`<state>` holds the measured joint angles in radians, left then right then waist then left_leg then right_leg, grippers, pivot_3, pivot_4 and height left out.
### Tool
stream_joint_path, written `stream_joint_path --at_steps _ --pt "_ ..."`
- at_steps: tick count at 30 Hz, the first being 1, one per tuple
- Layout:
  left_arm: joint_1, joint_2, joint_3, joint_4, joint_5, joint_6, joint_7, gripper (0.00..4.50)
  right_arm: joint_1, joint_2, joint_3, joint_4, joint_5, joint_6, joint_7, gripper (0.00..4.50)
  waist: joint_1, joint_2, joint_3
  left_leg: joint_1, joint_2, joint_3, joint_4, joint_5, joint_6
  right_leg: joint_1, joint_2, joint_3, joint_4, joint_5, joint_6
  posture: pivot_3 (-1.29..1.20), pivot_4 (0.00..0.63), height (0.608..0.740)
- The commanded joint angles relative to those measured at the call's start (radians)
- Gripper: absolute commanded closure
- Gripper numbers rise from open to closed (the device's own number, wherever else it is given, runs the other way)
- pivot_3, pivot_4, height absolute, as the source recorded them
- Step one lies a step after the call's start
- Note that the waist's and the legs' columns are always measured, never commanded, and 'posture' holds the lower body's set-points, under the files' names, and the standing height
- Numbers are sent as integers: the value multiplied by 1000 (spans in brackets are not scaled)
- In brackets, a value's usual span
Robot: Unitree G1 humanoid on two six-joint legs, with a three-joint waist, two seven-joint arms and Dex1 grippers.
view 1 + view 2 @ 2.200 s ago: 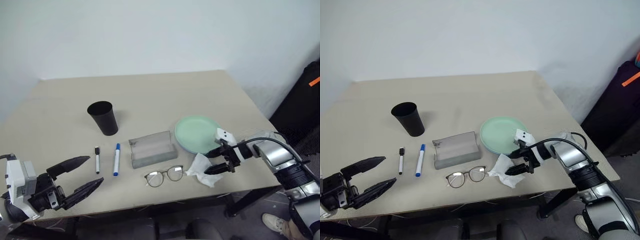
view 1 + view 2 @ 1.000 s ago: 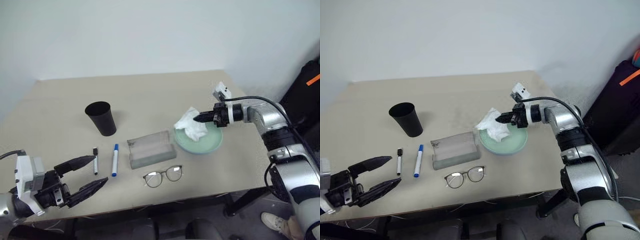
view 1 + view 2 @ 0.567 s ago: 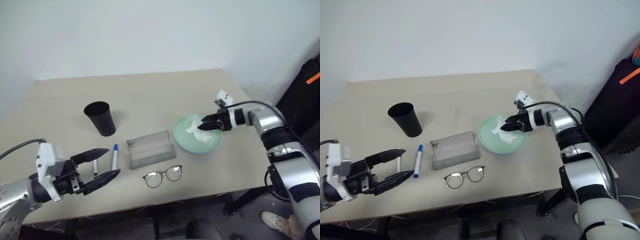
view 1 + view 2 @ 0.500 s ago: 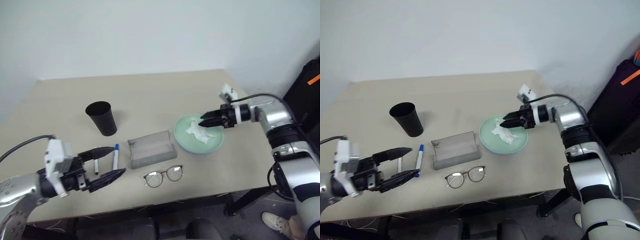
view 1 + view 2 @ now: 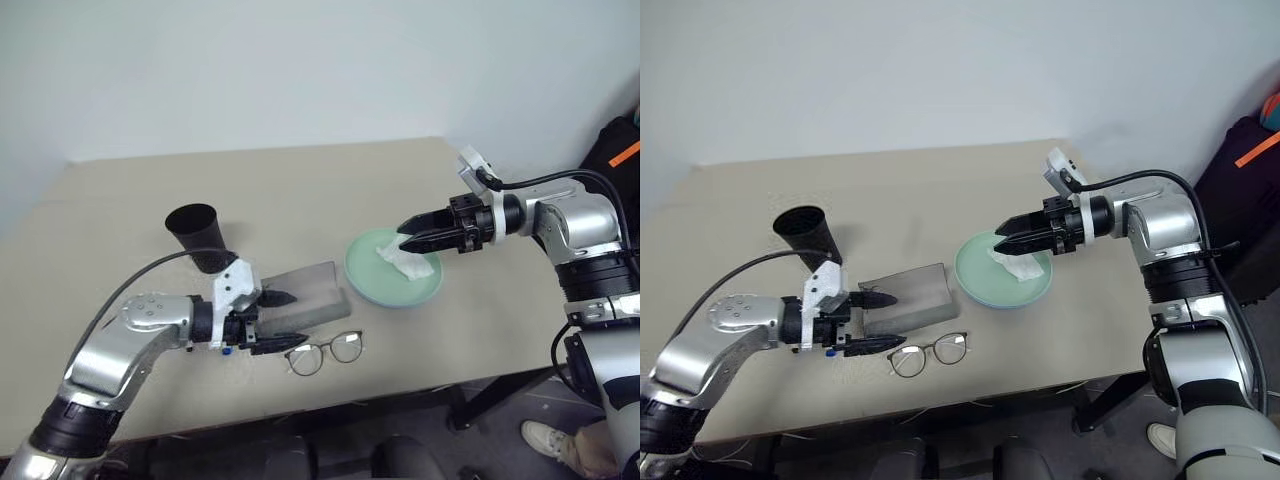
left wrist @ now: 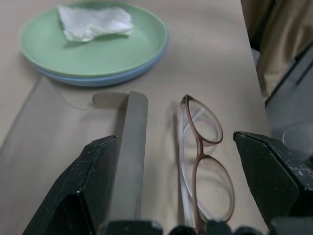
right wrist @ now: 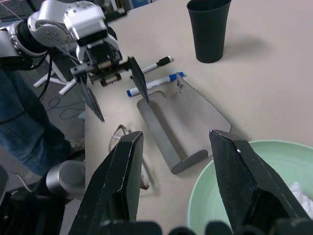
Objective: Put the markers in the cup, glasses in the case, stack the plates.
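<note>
head views: the left gripper (image 5: 270,322) hovers with jaws wide apart, low between the case (image 5: 305,298) and the glasses (image 5: 328,350). the right gripper (image 5: 412,236), jaws parted and empty, hangs over the plates (image 5: 420,290), a tissue (image 5: 398,257) lying on top.
left wrist view: the glasses (image 6: 203,161) lie just beside the case's edge (image 6: 129,156); likely best to straddle the frame and close gently.
right wrist view: the markers (image 7: 149,76) lie past the case, near the cup (image 7: 209,29).
</note>
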<state>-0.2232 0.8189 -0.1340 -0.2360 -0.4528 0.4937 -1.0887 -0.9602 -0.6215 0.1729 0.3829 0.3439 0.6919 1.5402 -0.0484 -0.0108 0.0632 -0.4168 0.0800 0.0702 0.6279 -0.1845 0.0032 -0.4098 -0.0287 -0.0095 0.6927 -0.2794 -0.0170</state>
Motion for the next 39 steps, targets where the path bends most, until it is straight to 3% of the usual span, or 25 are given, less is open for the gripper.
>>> stream_joint_path --at_steps 1,16,19,23,39 --pt "-63 -28 -64 47 59 -54 -47 490 3 -14 -19 -44 16 -1 -11 2188 0 0 0 0 0 0 0 0 0 0 0 0 0 0 0 0 0 740" --pt "-129 -130 -194 94 135 -54 -124 490 39 -17 -12 -88 21 12 -54 2188 0 0 0 0 0 -1 2 1 2 1 0 0 0 1 1 0 0 740" --pt "-138 -129 -201 101 154 -56 -127 1135 45 -18 -12 -92 22 13 -62 2157 0 0 0 0 0 -1 2 1 2 1 0 0 0 1 1 0 0 740" --pt "-148 -143 -207 118 183 -87 -122 2456 50 -17 -12 -95 24 14 -69 2157 0 0 0 0 0 -1 2 1 3 1 0 0 0 1 2 0 0 740" --pt "-152 -155 -231 141 252 -95 -133 2456 60 -19 -14 -108 28 23 -84 2157 0 0 0 0 -1 -1 2 2 3 1 0 1 0 1 2 0 0 740"
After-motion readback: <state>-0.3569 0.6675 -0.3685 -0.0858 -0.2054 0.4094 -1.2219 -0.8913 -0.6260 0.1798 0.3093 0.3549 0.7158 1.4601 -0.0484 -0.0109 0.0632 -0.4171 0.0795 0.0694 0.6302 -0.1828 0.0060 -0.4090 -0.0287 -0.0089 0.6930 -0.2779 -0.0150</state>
